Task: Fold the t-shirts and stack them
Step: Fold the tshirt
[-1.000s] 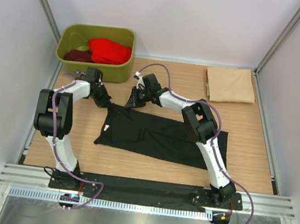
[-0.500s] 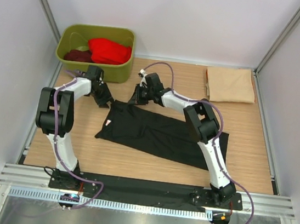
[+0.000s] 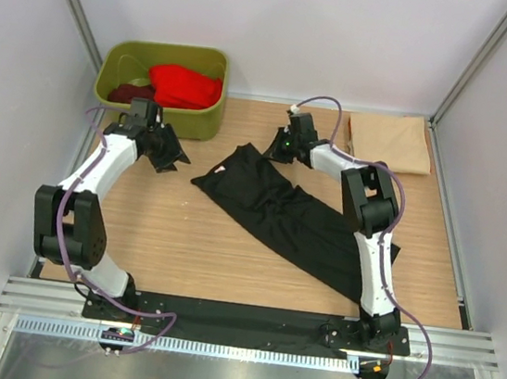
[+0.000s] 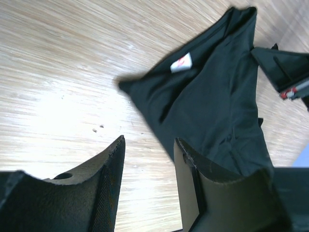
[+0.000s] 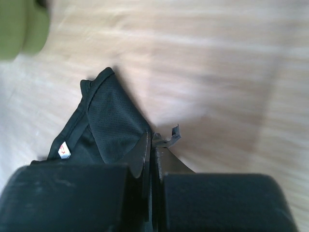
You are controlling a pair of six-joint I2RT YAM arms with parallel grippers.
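Note:
The black t-shirt (image 3: 296,219) lies bunched in a diagonal strip across the table, its white neck label (image 4: 181,63) facing up. My right gripper (image 3: 279,146) is shut on the shirt's far edge, and a scrap of cloth pokes out past the fingertips (image 5: 153,137). To the shirt's left my left gripper (image 3: 170,155) hangs open and empty, with bare wood between its fingers (image 4: 148,145). At the back right lies the beige t-shirt (image 3: 388,144), folded. The red t-shirt (image 3: 185,85) and the maroon one (image 3: 131,92) sit in the tub.
The olive-green tub (image 3: 197,124) stands at the back left, close behind the left gripper, and its corner (image 5: 19,26) shows in the right wrist view. White walls and metal rails close in the table on three sides.
My left gripper let go of the black shirt, opened and rose off the table. The right gripper pulled the shirt's edge toward the back right, swinging the shirt into a diagonal.

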